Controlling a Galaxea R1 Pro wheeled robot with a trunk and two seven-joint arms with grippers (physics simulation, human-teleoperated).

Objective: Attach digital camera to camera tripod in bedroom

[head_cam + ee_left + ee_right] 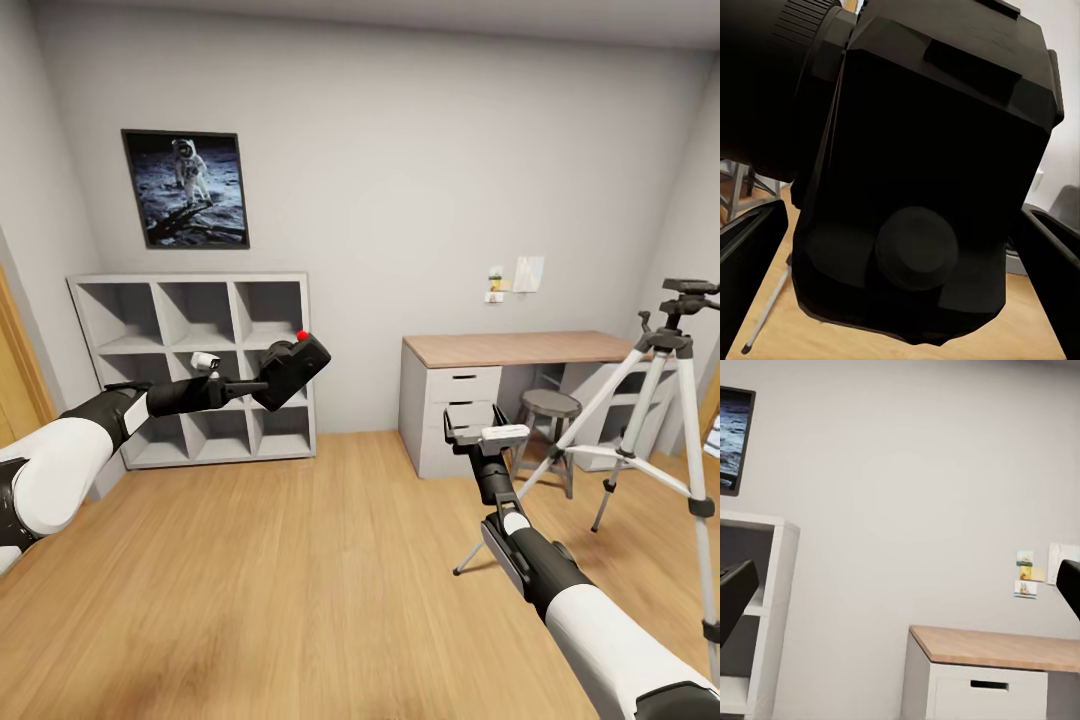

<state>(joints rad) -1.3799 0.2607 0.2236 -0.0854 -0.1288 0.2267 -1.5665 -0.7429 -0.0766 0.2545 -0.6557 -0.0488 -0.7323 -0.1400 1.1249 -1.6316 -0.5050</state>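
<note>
The left tool [268, 385] held the camera [292, 369] in the air; the right tool [487, 432] stood wide near the tripod [668, 400].

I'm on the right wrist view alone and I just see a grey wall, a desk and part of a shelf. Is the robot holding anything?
Observer: Yes. The left gripper is shut on the digital camera, a black body with a red button on top, held up in front of the grey cube shelf.
Operator: And the stand it goes on?
Observer: The camera tripod stands on the wood floor at the robot's right, beside the desk.
Operator: What is my own arm doing?
Observer: The right gripper is open and empty, pointing toward the desk.
Operator: Anything near the tripod?
Observer: A round stool sits by the desk, just left of the tripod's legs.
</note>
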